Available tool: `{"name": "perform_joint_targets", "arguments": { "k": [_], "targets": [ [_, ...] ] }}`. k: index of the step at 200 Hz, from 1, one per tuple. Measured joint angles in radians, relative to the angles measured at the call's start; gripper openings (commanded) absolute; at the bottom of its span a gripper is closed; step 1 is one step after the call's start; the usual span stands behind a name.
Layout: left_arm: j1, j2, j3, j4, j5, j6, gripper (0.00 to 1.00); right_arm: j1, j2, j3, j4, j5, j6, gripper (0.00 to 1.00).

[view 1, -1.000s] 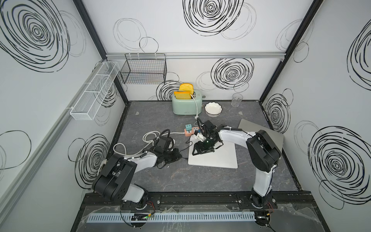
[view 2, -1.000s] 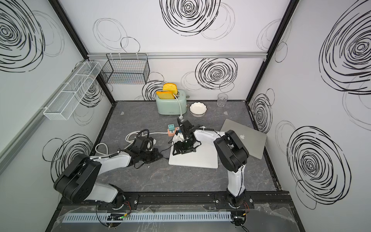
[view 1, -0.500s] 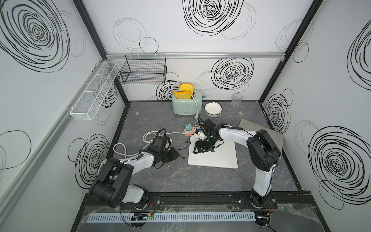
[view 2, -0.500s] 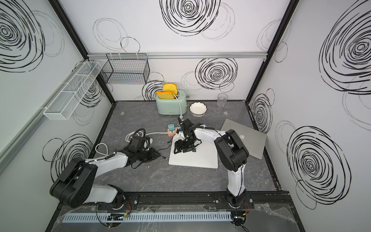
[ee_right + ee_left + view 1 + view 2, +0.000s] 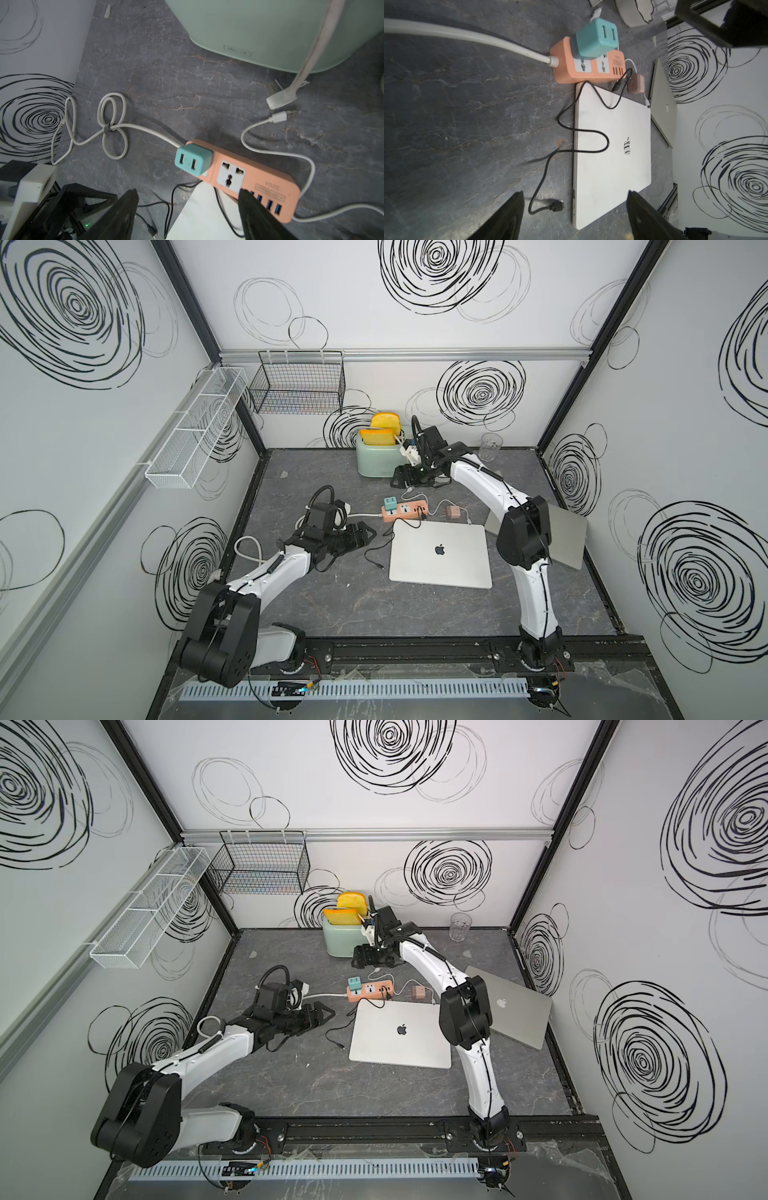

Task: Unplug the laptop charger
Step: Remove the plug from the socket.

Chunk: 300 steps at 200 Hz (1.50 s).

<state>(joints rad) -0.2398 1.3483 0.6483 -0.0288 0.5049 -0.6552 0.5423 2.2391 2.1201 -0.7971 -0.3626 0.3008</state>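
Left hand: wide open, holding nothing. It sits low over the worktop, pointing toward the closed silver laptop.

Black charging cable: slack. Its loose plug lies on the worktop just beside the laptop's side edge, free of the machine. In my left wrist view it lies between my two dark fingers, touching neither. From the plug the cable runs up along the worktop, loops across the laptop lid, and ends at the row of small ports on the orange power strip.

Power strip: touching or just beside the laptop's back edge; I cannot tell which. A teal adapter stands plugged into its first socket. A thick white cord leaves its end. A brown charger block lies on the worktop just past the strip's other end, near the laptop's back corner, with a thin white lead on it.

Right hand: fingers spread wide in the wrist view, nothing between them. It is just in front of the mint toaster, behind the strip.

A second laptop lies by the right wall, partly hidden by my right arm. A clear glass stands at the back.
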Motion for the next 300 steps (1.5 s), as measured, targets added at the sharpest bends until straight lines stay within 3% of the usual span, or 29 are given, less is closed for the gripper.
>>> {"name": "perform_joint_targets", "arguments": {
  "k": [40,75,140,194,235,274,300],
  "targets": [
    [0.076,0.114,0.015,0.047,0.06,-0.026,0.83,0.017,0.127,0.026,-0.014,0.026,0.043,0.8],
    [0.138,0.14,0.023,0.073,0.107,-0.037,0.84,0.031,0.15,0.032,0.004,0.023,0.078,0.8],
    [0.151,0.149,0.03,0.124,0.124,-0.076,0.83,0.084,0.173,0.096,-0.008,0.071,0.082,0.76],
    [0.147,0.196,0.05,0.148,0.124,-0.097,0.83,0.102,0.188,0.105,-0.067,0.132,0.048,0.5],
    [0.138,0.215,0.05,0.159,0.122,-0.101,0.83,0.102,0.192,0.133,-0.098,0.172,0.027,0.48],
    [0.112,0.22,0.053,0.166,0.109,-0.104,0.83,0.105,0.193,0.14,-0.106,0.183,0.017,0.3],
    [0.072,0.249,0.068,0.199,0.081,-0.123,0.82,0.105,0.193,0.144,-0.116,0.18,0.018,0.26]
  ]
}}
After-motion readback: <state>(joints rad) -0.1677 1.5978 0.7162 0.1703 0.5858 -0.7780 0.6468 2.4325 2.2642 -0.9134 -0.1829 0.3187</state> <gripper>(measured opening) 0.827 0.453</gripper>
